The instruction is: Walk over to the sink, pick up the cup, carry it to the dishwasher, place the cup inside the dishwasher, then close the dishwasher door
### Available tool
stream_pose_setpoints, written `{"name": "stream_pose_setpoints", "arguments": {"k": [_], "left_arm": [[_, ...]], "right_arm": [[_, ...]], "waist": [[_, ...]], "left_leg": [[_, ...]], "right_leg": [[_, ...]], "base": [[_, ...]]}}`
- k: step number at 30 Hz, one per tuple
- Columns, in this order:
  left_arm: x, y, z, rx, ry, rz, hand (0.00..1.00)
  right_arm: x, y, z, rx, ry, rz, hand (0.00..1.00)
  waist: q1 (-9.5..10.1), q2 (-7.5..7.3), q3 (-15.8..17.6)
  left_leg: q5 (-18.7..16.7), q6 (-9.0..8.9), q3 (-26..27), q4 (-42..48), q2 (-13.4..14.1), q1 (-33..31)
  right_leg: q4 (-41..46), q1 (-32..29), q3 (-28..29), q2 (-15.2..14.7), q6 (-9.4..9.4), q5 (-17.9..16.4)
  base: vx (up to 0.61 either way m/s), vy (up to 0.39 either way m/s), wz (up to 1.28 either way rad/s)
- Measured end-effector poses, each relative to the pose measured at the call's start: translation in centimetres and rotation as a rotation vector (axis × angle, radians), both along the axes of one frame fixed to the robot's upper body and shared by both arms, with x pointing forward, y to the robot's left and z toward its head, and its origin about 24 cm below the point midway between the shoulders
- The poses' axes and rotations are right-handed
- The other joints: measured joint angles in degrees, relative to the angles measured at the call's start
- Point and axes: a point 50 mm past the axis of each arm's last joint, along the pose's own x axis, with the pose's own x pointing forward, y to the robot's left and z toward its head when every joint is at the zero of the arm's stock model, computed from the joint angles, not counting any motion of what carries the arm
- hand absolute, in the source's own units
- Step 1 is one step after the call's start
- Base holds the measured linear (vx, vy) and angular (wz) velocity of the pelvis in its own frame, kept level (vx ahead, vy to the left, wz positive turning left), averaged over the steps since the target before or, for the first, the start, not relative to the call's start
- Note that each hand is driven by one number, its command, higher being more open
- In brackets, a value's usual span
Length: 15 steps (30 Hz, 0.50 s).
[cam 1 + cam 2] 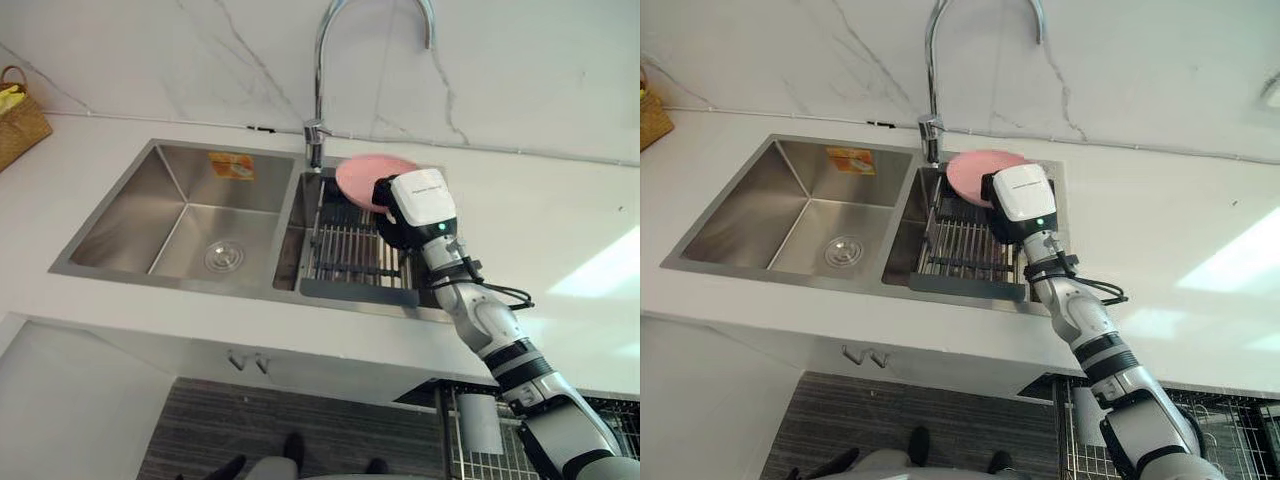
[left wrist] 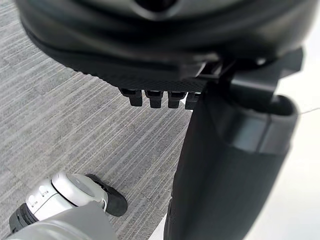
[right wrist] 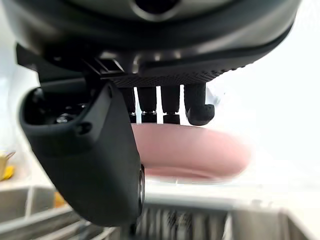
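No cup is seen; a pink dish [image 1: 362,175] is found at the back of the sink's [image 1: 130,215] right basin, just beside the tap [image 1: 318,90], raised and tilted above the drain rack [image 1: 345,250]. The right hand [image 3: 165,80] is placed on its near rim: fingers [image 3: 195,102] are hooked over the top edge and the thumb [image 3: 90,160] is set below, so the dish is gripped. The left hand [image 2: 165,75] is hung over grey floor [image 2: 75,125], fingers relaxed, nothing held. A basket [image 1: 18,120] is parked on the counter well left of the sink.
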Motion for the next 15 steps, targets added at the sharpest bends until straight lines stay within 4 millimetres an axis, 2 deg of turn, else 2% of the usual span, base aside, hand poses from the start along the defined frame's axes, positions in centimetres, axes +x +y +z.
{"name": "stream_pose_setpoints", "arguments": {"k": [7,12,15], "left_arm": [[0.1,0.2,0.1,0.013,-0.016,-0.001,1.00],[0.1,0.2,0.1,0.018,-0.021,-0.004,1.00],[-1.1,0.0,0.0,0.025,0.001,-0.006,1.00]], "right_arm": [[-0.9,-0.6,3.4,0.004,-0.120,0.036,0.00],[-1.9,-1.2,4.9,0.014,-0.185,0.043,0.00],[-2.3,-0.7,5.1,0.009,-0.197,0.090,0.00]], "waist": [[-0.51,0.12,-0.11],[-0.61,0.09,-0.72],[0.09,0.02,-1.87]], "left_leg": [[-0.37,-0.01,1.07,0.01,0.75,0.36],[-0.40,-0.06,0.71,0.01,0.87,0.27],[-1.54,-0.34,3.79,0.52,0.98,0.47]], "right_leg": [[-0.01,-0.14,1.02,0.67,-0.20,0.07],[0.02,-0.08,0.85,0.86,-0.27,0.07],[0.02,-1.73,5.77,0.99,-0.41,0.18]], "base": [[-0.01,-0.009,-0.09],[0.00,-0.005,0.02],[0.01,0.032,-0.55]]}}
